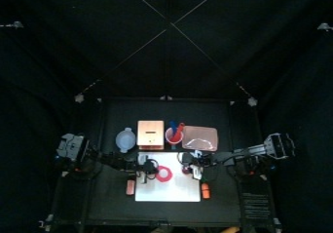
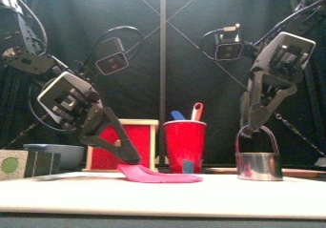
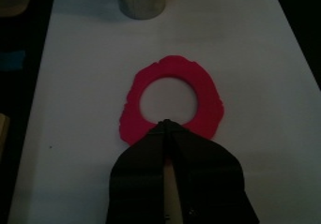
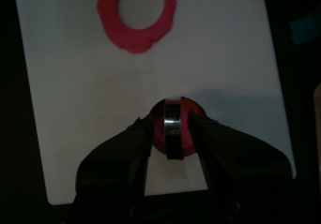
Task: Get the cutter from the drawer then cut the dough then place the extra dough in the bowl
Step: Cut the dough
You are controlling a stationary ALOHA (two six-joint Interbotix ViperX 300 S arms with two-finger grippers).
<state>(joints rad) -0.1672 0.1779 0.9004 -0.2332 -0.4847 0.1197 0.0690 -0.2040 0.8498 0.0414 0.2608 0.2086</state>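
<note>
2 black arms, boxy jointed segments. L gripper [image 2: 126, 159]: two long dark jaws, wide at base, tapering to thin tips, grey outer faces, silver cross-plate just above jaws. R gripper [image 2: 258, 130]: same build, silver cross-plate above, jaws broader nr base.

Dough ring [image 3: 131, 115]: pink-red, flat, with an oval hole. It is laid on the white board [image 1: 182, 193], with one edge raised and pinched in the left gripper [image 3: 167, 126].
Cutter [image 2: 260, 165]: round, metal, strap-handled. It is stood upright on the board to the ring's right, apart from it, and the right gripper [image 2: 258, 129] is open at its handle.
Bowl [image 1: 124, 137]: blue-grey. It is set behind the board at the left, just beside the wooden box [image 1: 148, 133], whose red drawer front is turned toward the table's front.
</note>
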